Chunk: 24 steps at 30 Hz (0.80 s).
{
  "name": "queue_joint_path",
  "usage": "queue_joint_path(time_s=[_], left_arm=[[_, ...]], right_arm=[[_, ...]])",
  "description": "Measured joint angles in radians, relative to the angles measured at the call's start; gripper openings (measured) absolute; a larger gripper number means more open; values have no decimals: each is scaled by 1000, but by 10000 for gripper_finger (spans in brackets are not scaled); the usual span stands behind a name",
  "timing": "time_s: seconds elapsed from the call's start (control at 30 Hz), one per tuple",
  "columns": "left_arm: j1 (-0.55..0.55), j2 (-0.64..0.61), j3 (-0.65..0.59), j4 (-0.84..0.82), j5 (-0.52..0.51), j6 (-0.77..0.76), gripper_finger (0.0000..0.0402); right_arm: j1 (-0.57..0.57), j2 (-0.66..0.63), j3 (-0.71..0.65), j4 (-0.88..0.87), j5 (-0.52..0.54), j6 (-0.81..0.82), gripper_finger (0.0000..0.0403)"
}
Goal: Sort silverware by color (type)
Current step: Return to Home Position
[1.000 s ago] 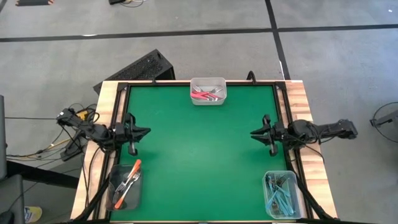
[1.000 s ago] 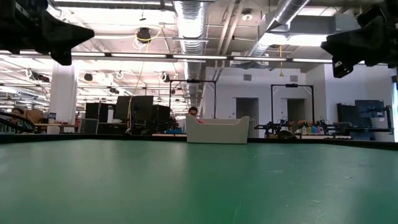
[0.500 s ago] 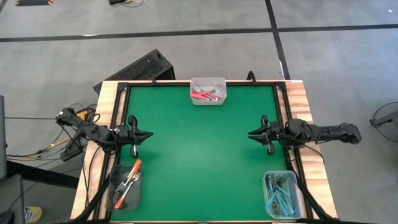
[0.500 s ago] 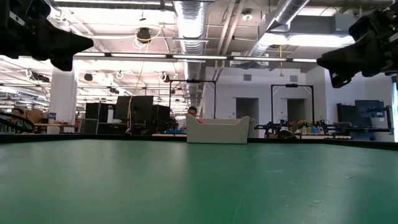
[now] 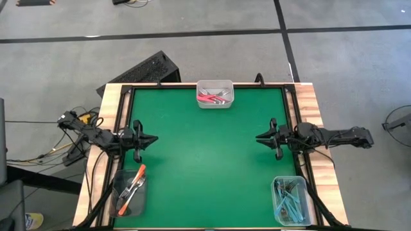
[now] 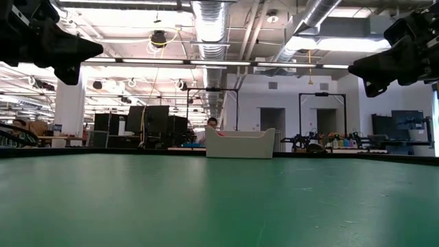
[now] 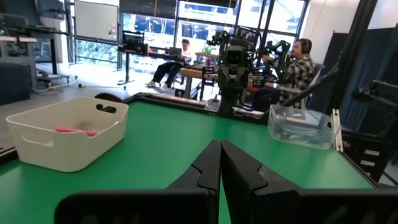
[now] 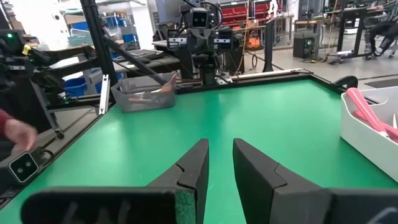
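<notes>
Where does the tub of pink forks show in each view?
High view: tub with pink forks, far edge, centre.
Low view: tub centre, far edge.
Left wrist view: nearest tub.
Right wrist view: tub cut off, pink handles showing.
Shared landmark: green table mat.

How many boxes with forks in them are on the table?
3. The far tub, middle of the far edge, holds pink forks; the left tub, near-left corner, orange forks; the right tub, near-right corner, blue forks.
</notes>
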Motion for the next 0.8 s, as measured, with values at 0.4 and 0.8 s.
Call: queue_joint_path(time_s=[0.4, 0.8], left_arm=[[0, 0, 3, -8, 0, 11, 0], [0, 0, 4, -10, 0, 11, 0]], right_arm=[[0, 0, -1, -1, 0, -1, 98], [0, 0, -1, -1, 0, -1, 98]])
